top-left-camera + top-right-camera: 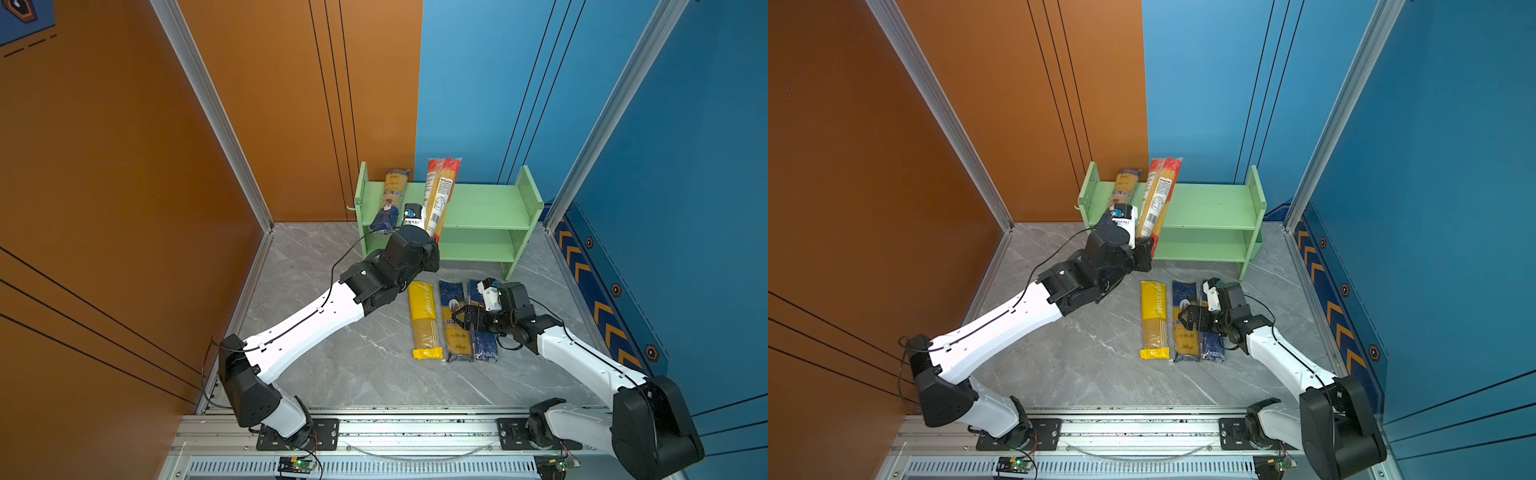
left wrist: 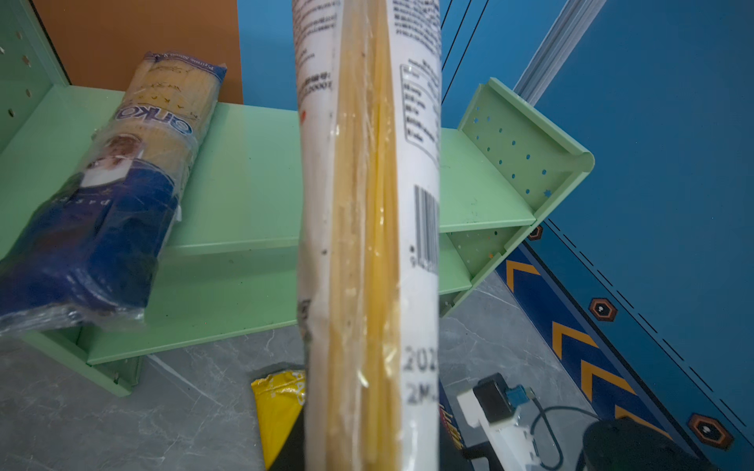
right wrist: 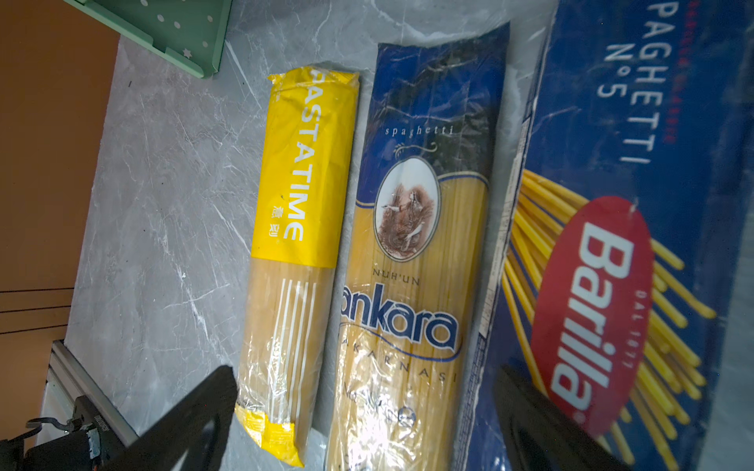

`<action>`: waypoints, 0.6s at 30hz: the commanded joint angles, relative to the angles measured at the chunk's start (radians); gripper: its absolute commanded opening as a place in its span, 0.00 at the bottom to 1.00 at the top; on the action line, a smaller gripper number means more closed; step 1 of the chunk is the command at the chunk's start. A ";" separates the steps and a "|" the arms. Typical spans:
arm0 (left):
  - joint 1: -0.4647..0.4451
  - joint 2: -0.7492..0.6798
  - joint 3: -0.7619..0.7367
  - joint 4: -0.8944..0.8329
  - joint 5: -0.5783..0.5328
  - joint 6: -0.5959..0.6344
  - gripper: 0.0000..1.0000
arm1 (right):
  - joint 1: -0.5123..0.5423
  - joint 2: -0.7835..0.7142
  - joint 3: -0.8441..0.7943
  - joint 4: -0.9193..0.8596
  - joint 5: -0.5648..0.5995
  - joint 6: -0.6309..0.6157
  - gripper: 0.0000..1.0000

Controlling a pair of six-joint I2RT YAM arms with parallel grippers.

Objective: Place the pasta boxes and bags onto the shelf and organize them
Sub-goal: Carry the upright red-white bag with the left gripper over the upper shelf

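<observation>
1. Shelving step: my left gripper point(image 1: 432, 244) pinches the red-ended bag point(image 1: 442, 187), tilted over the shelf point(image 1: 486, 208) ahead; next, lay it beside the shelved bag point(image 1: 392, 195).
2. My right gripper point(image 1: 459, 322) hangs spread above a tabletop bag point(image 1: 456, 343).

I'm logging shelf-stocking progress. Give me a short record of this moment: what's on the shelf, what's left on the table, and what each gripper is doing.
shelf: light-green, two tiers
on top tier: one ankara bag, lying at the left end, overhanging the front edge
left gripper: shut on the red-ended clear bag, held tilted over the top tier
on table: yellow bag, second ankara bag, Barilla pack, side by side
right gripper: open, above the second ankara bag
shelved: one of five packs in view
</observation>
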 commanded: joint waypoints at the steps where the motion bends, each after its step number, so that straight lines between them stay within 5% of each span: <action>1: 0.017 0.019 0.132 0.178 -0.032 0.018 0.00 | 0.001 -0.026 -0.013 0.007 0.018 0.013 0.95; 18: 0.072 0.292 0.440 0.116 -0.099 0.029 0.00 | 0.003 -0.085 -0.040 -0.004 0.031 0.018 0.95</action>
